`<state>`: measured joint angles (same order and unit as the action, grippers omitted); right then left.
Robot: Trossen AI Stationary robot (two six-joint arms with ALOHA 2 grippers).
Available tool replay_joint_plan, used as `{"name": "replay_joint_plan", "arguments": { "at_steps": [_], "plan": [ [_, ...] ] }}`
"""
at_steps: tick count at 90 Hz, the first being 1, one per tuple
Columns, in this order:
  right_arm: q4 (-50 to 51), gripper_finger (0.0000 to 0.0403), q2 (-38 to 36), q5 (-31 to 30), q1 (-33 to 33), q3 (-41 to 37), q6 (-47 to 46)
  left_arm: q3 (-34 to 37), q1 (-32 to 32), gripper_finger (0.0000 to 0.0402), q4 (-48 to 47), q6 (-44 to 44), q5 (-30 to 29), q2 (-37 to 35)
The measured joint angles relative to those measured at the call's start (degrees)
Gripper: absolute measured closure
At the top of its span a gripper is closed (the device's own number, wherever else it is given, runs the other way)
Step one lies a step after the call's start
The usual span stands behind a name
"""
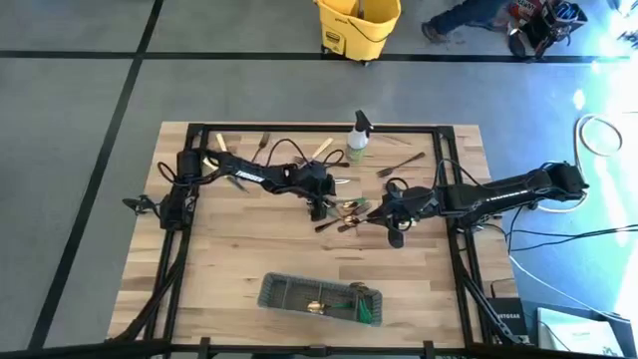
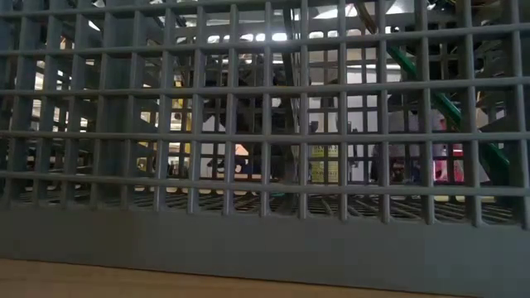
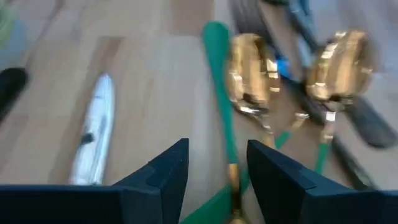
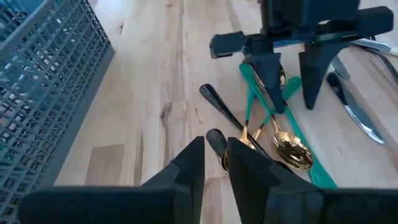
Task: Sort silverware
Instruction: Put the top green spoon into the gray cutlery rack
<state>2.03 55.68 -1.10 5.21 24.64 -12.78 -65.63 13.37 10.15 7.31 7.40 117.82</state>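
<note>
The silverware lies in a small heap (image 1: 344, 211) at mid-table: gold spoons (image 3: 249, 71) with green handles (image 3: 219, 106), dark-handled pieces (image 4: 217, 102) and a silver knife (image 3: 93, 134). My left gripper (image 3: 217, 168) is open and low over the heap, one finger on each side of a green handle. My right gripper (image 4: 216, 155) faces it from the table's right. Its fingers stand a narrow gap apart, and the end of a dark handle (image 4: 216, 138) lies between the fingertips. More silverware (image 1: 264, 143) lies along the far edge. My left gripper's fingers point down at the heap and stand astride a green handle (image 3: 225, 146), along its length; I cannot tell whether they touch it. My right gripper comes in low from the table's right with the dark handle's end (image 4: 216, 138) between its fingertips. I cannot tell whether they touch it; the piece lies flat on the table.
The grey mesh caddy (image 1: 321, 299) stands near the front edge and fills the low view (image 2: 265, 165). A spray bottle (image 1: 357, 140) stands at the far edge, with a dark fork (image 1: 399, 165) to its right. Bare wood lies between the heap and the caddy.
</note>
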Motion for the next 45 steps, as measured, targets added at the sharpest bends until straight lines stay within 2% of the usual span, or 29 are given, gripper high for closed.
{"name": "replay_joint_plan", "arguments": {
  "at_steps": [29, 45],
  "plan": [
    [-0.8, 0.0349, 0.0, 0.3, 0.0, 0.0, 0.3, -0.1, 0.2, 0.0256, -2.8, 1.8, -0.1, 0.0],
    [-1.1, 0.0349, 0.0, 0.3, 0.0, 0.0, 0.3, -0.2, -0.2, 0.0291, -3.4, 3.3, -0.1, 0.2]
  ]
}}
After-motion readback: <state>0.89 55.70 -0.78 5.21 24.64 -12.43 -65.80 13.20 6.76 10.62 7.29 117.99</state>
